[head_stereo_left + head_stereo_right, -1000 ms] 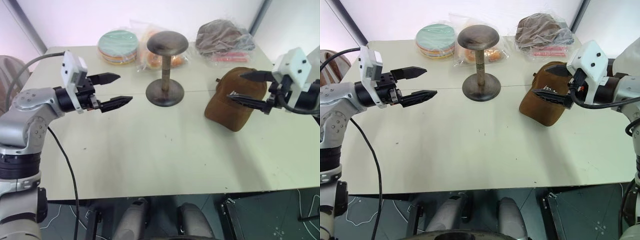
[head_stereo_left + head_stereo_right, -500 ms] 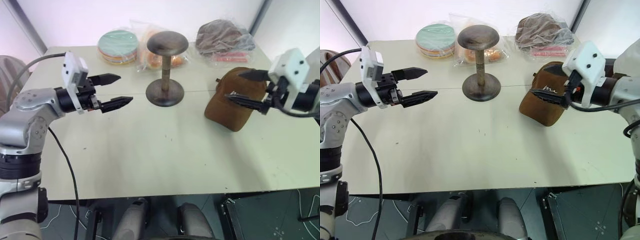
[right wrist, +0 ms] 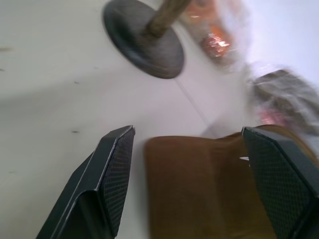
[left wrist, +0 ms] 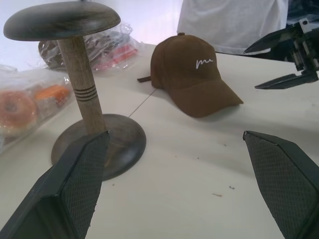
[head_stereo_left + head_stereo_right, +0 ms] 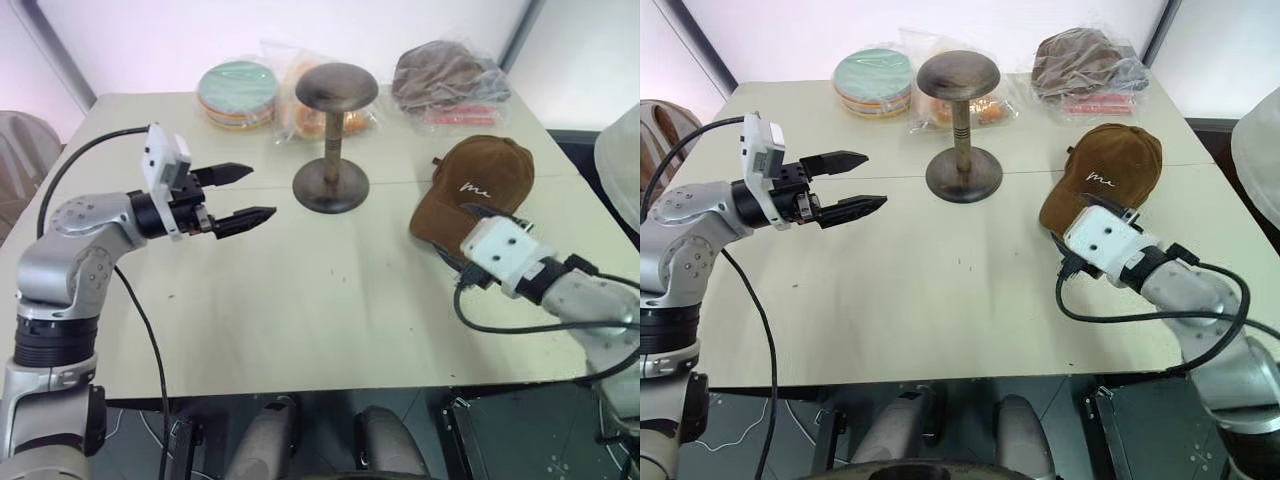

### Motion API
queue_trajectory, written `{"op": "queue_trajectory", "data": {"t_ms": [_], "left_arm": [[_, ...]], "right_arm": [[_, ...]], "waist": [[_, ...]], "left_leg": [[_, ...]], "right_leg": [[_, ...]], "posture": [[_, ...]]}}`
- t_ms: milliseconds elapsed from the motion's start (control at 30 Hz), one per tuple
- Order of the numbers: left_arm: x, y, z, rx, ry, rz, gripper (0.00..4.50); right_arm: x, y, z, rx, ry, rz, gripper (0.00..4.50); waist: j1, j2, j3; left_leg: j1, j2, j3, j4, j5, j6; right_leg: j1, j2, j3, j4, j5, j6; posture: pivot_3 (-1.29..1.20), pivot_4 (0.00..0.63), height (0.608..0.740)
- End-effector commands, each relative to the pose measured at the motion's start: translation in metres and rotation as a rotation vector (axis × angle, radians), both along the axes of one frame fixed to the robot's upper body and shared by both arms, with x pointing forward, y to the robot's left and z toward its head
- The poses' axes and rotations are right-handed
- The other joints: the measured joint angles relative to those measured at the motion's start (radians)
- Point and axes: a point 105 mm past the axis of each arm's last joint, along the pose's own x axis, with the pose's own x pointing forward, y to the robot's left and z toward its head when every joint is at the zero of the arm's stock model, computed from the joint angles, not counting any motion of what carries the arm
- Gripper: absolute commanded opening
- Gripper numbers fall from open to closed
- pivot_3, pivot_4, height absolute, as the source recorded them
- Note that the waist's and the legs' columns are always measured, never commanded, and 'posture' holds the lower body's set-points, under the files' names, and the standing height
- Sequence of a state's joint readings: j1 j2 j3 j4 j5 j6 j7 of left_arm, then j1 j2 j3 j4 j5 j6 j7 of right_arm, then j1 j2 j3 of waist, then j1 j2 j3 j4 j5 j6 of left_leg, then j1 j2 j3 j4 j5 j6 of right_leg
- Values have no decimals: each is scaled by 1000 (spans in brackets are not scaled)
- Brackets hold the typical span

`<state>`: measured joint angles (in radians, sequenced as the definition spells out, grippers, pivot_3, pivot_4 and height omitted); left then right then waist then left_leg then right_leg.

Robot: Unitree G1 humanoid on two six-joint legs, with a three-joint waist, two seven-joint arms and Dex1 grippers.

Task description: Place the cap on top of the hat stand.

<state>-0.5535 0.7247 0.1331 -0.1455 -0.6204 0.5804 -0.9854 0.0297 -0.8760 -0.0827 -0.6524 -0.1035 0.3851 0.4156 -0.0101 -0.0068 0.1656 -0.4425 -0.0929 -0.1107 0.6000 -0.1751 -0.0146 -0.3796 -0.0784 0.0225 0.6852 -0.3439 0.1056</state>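
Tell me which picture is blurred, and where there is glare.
Right wrist view: blurred, the cap and the plastic bags smeared. Left wrist view: sharp on the cap and the stand, background washed out white. Head views: glare on the plastic bags.

We see a brown cap [image 5: 475,190] with a small white script logo. Our hat stand [image 5: 333,135] is dark bronze, on a pale cream table [image 5: 320,310].

The right claw [image 3: 192,186] is seen with its two black fingers [image 3: 112,172] spread wide over the pale table [image 3: 50,99], the brim of the brown cap [image 3: 199,184] lying between them, while the round base of the hat stand [image 3: 144,37] and blurred plastic-wrapped items [image 3: 219,35] are seen beyond.
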Motion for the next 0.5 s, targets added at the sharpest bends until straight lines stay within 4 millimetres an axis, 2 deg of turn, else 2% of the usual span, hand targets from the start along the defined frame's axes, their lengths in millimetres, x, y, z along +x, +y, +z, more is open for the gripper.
{"op": "queue_trajectory", "data": {"t_ms": [33, 200, 500], "left_arm": [[-5, -2, 10, 1, -51, -8, 4500], [-6, -2, 9, 4, -45, -3, 4500], [-9, 3, 13, 25, -45, 13, 4500]], "right_arm": [[-3, -4, 1, -92, -144, -37, 3485], [-2, -17, -19, -173, -230, -127, 3485], [2, -17, -55, -170, -237, -156, 3485]], "waist": [[-1, 0, 0], [-2, 0, 0], [-2, 0, 0]], "left_leg": [[0, 0, 0, 0, 2, -4], [1, 0, 0, 0, 3, -5], [2, 0, 0, 0, 3, -5]], "right_leg": [[0, 0, 0, 0, 0, 0], [1, 1, 0, 0, 0, 0], [2, 1, 0, 0, 0, 0]], "posture": [[0, 150, 740], [0, 150, 740], [0, 150, 740]]}}
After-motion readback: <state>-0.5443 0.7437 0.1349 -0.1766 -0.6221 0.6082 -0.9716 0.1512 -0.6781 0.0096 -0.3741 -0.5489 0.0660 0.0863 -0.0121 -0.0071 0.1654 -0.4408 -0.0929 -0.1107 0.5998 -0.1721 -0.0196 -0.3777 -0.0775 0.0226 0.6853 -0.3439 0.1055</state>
